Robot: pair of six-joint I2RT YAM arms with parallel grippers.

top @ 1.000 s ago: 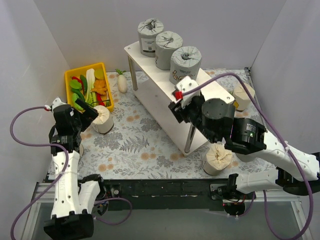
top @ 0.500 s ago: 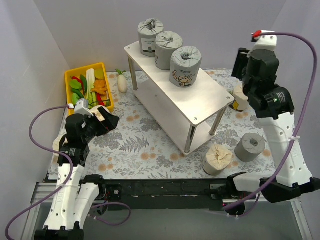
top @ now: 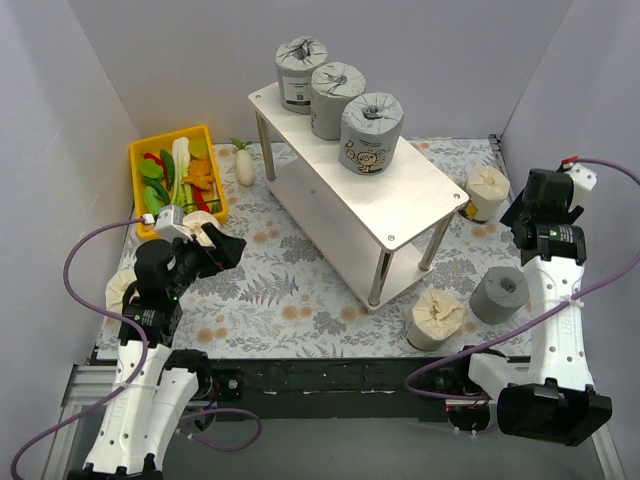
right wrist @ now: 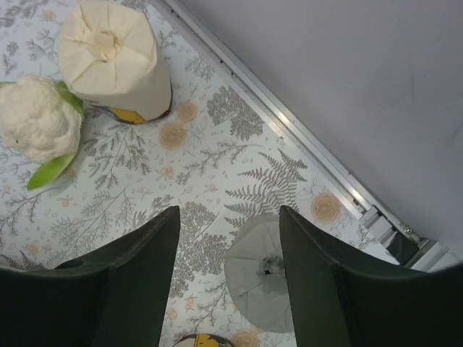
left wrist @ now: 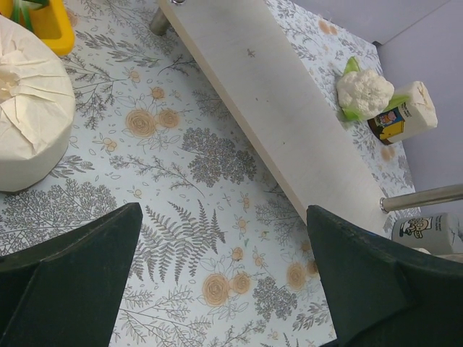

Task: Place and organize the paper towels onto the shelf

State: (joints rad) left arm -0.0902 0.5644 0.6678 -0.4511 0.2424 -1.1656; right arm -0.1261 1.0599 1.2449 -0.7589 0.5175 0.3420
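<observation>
Three grey rolls (top: 338, 95) on the shelf (top: 400, 190). My left gripper (left wrist: 223, 211) wide open, empty; my right gripper (right wrist: 228, 213) part-open, empty, above a fourth grey roll (right wrist: 257, 271). Cream rolls (top: 437, 315) unshelved.

A robot test booth: bare white walls (top: 180, 60) box in a floral-clothed table (top: 290, 290).

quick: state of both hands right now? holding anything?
Left hand: open wide, holding nothing.
Right hand: open, holding nothing.
</observation>
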